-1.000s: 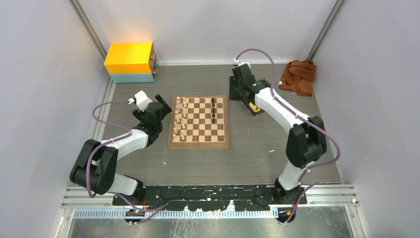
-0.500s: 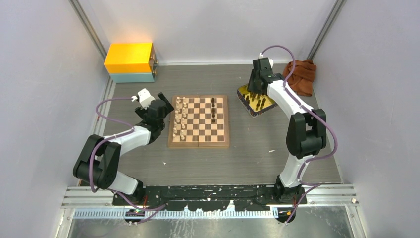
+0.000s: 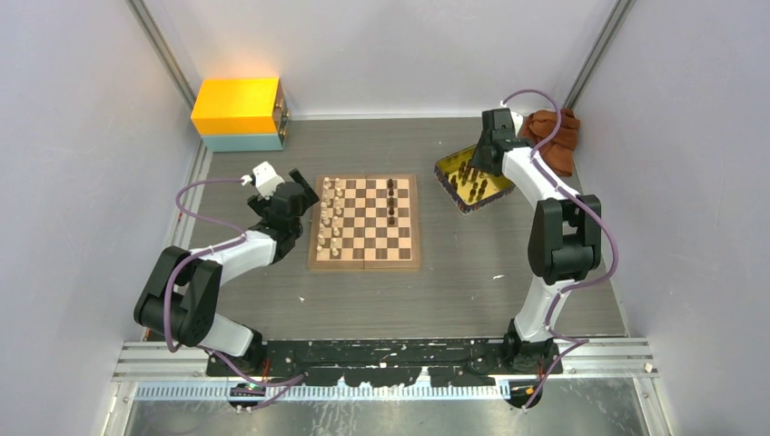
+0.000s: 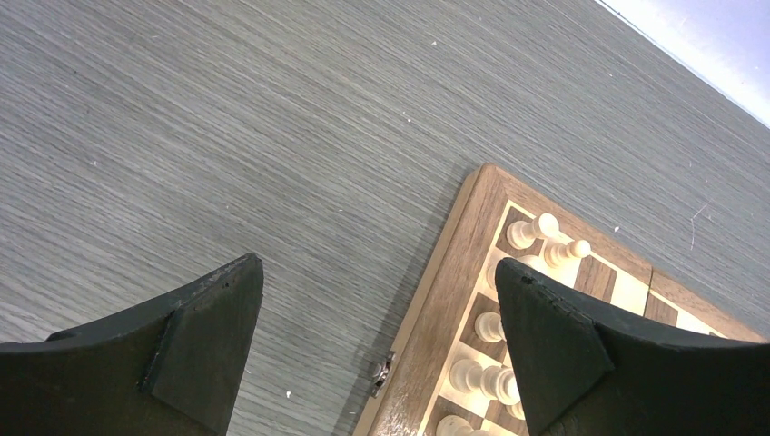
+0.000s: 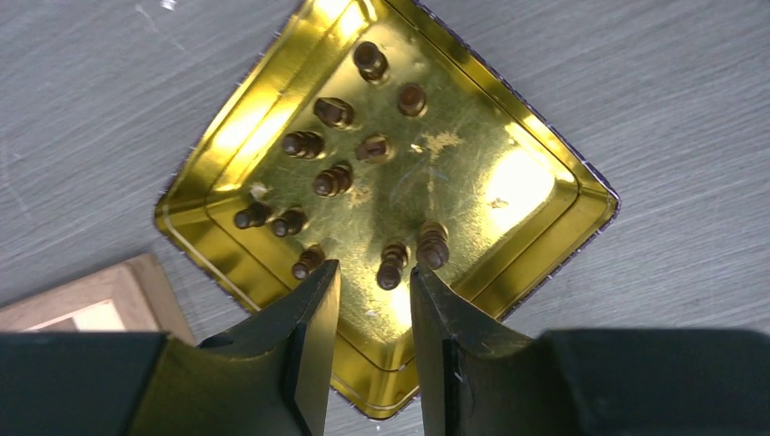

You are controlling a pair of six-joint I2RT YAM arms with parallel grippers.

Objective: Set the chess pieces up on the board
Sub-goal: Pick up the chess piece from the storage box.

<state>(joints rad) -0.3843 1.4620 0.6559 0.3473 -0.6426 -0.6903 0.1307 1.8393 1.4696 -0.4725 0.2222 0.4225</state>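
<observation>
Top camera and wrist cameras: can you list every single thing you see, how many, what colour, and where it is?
board: one, light and dark brown checks, middle of the table.
cream chess pieces: many, too small to count, on the board's left columns.
dark chess pieces on the board: a few, right of its centre.
dark chess pieces in the tray: eleven showing, brown.
tray: one, gold, right of the board.
box: one, orange-yellow over teal, far left corner.
cloth: one, brown, far right corner.
table: one, grey.
left gripper: one, black, open, by the board's left edge.
right gripper: one, black, open, over the tray.
</observation>
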